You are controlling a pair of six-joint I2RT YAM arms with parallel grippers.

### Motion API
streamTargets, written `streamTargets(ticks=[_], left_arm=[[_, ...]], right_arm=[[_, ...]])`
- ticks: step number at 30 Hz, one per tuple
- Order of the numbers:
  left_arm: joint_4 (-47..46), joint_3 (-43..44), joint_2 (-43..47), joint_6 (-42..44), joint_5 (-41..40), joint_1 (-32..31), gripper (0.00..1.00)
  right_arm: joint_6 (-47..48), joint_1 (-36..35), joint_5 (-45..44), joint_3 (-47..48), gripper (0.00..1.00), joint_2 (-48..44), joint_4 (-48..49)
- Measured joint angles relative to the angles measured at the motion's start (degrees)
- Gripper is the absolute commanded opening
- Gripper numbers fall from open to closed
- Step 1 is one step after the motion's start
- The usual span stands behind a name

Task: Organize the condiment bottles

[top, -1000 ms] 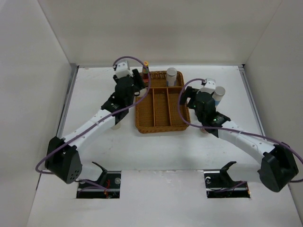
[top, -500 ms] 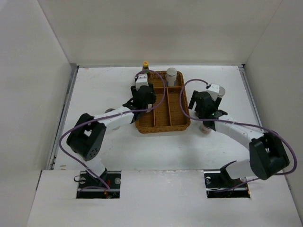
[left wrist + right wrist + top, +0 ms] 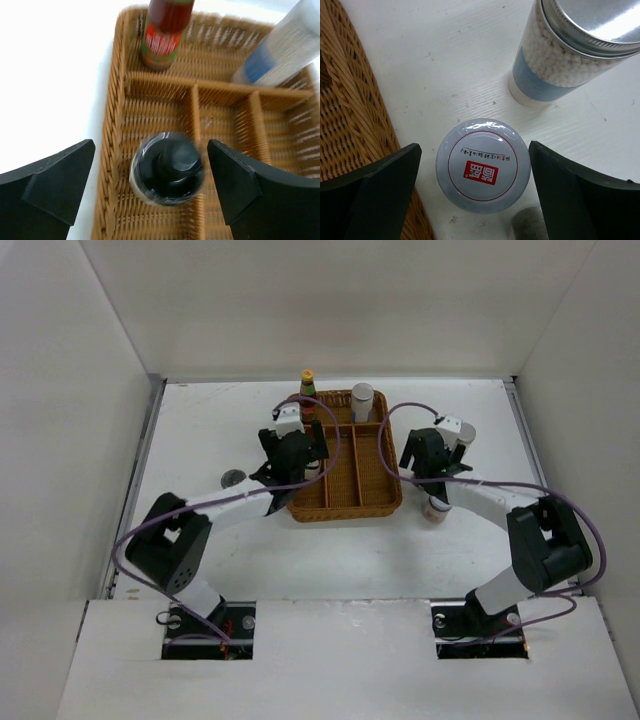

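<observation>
Wicker tray: black-lidded jar inside, below wide-spread empty left tool; white-lidded jar beside, below wide-spread empty right tool.

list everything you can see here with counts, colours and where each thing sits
wicker tray: one, brown, table centre
sauce bottle: one, red with yellow cap, tray's far-left compartment
tall shaker: one, white, tray's far-right compartment
black-lidded jar: one, tray's left long compartment
white-lidded jar: one, red label, table right of tray
silver-lidded shaker: one, white with blue band, beyond that jar
grey-lidded jar: one, table left of tray
small pale jar: one, by right arm
left hand: black, open, straddling black-lidded jar
right hand: black, open, straddling white-lidded jar
</observation>
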State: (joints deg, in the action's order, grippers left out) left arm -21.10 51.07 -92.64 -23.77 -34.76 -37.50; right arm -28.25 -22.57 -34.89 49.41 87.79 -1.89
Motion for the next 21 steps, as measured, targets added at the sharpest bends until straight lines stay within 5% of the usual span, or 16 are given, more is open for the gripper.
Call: streamTargets(ticks=[2, 8, 13, 21], left_arm=[[0.0, -0.6, 5.0, 0.2, 0.0, -0.4, 1.00], [-2.4, -2.5, 24.9, 2.0, -1.6, -3.2, 1.00], [1.3, -4.8, 34.0, 2.3, -6.5, -2.8, 1.00], [20.5, -10.7, 39.8, -1.1, -11.8, 1.0, 1.00]], right_arm=[[-0.1, 0.1, 0.1, 0.0, 0.87, 0.7, 0.2], [-0.2, 1.2, 0.1, 0.1, 0.49, 1.7, 1.1], [1.6, 0.9, -2.2, 0.1, 0.46, 1.2, 1.2], [7.9, -7.4, -3.9, 4.1, 0.47, -4.6, 4.8]])
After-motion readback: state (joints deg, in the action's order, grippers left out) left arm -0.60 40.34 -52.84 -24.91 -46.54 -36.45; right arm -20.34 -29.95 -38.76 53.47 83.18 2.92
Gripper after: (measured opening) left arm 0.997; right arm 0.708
